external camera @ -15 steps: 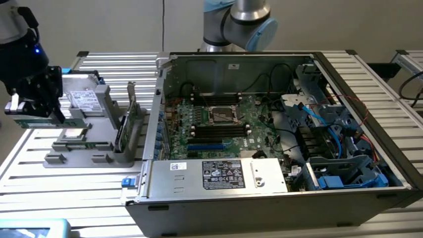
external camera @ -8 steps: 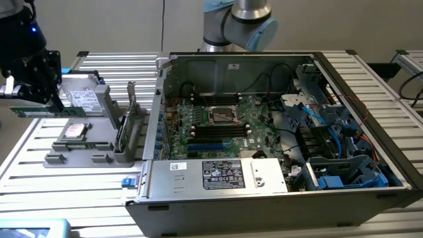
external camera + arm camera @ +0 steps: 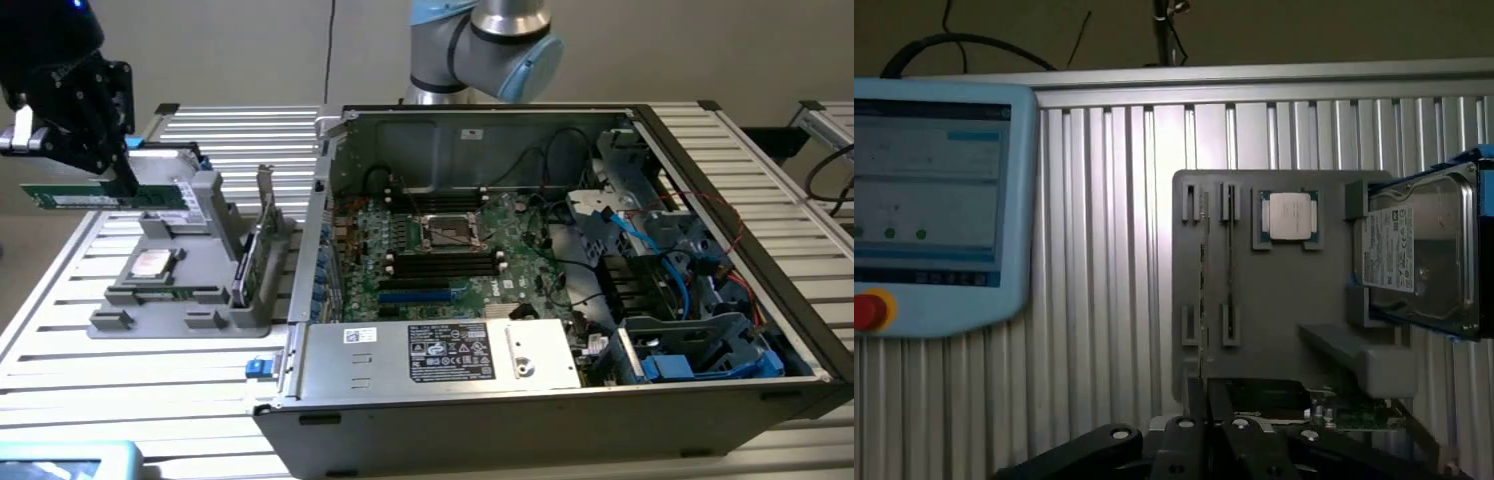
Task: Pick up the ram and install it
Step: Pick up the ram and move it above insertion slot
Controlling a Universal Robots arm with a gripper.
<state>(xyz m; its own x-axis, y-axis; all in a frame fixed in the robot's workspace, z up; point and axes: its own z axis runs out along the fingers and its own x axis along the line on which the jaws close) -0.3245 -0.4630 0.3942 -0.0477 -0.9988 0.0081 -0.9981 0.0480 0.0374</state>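
The ram (image 3: pixel 74 195) is a long thin green stick, held level in the air at the exterior view's left, above the grey parts tray (image 3: pixel 160 310). My gripper (image 3: pixel 130 188) is shut on it near its middle. In the wrist view the black fingers (image 3: pixel 1199 415) pinch the ram (image 3: pixel 1324 405), which runs off to one side over the tray (image 3: pixel 1284 320). The open computer case (image 3: pixel 534 400) lies to the exterior view's right, and its motherboard's black memory slots (image 3: pixel 441 265) sit below the processor socket.
The tray holds a processor chip (image 3: pixel 1291 215), a hard drive (image 3: pixel 1419 255) and an upright card (image 3: pixel 260 240). A teach pendant (image 3: pixel 934 200) lies beside the tray on the ribbed aluminium table (image 3: pixel 80 400). Cables and drive cages crowd the case's right side.
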